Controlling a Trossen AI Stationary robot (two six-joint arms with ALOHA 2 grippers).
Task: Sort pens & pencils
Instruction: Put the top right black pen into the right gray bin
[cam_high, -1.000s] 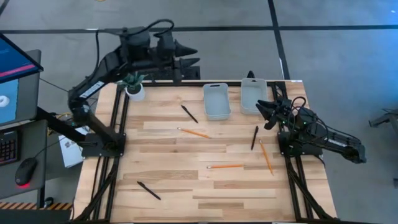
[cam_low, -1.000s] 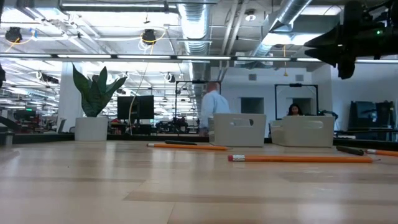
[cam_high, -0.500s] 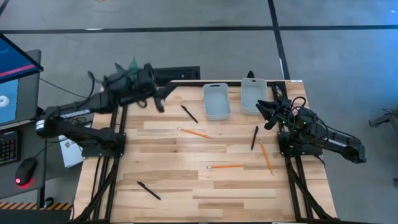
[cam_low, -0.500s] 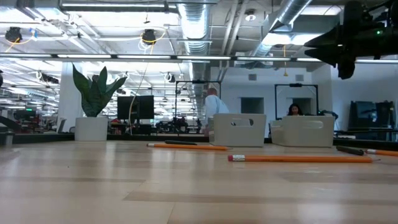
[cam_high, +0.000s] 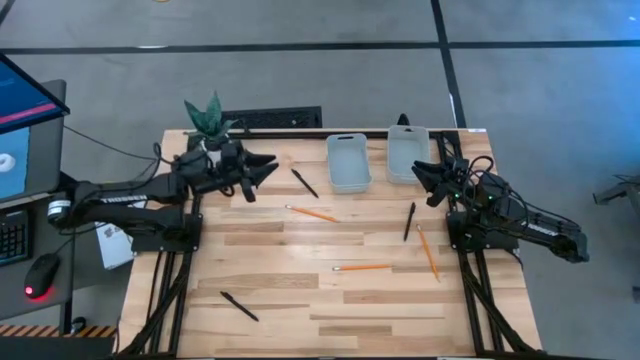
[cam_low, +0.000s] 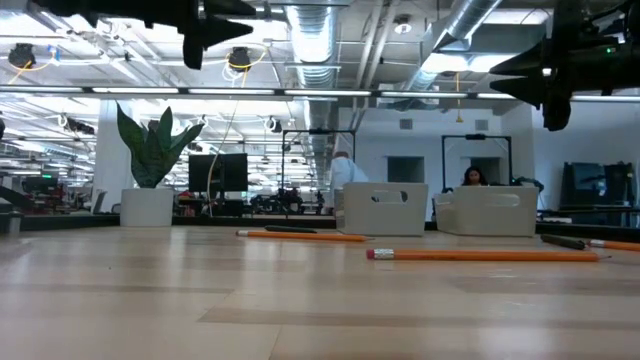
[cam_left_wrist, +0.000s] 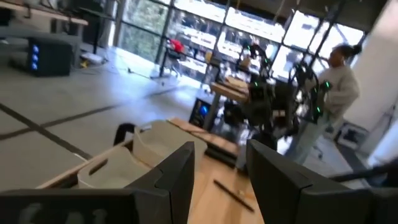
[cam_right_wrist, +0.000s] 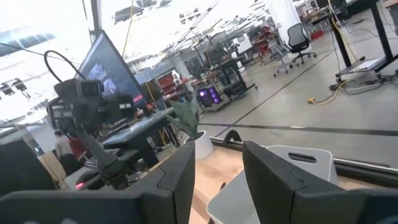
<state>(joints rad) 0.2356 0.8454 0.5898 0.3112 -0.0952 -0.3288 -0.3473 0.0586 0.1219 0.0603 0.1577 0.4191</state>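
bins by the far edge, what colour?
Pale grey, both bins; clearest in the high view.

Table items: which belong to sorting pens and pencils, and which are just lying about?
Belong: three black pens; three orange pencils; two grey bins.
Lying about: potted plant.

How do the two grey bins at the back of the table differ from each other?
The left bin sits nearer the table's middle, with a black pen lying beside it; the right bin sits farther back, toward the corner, beside the right gripper. The left bin's full outline shows; the right arm covers part of the right bin. Both are pale grey, rectangular and look empty.
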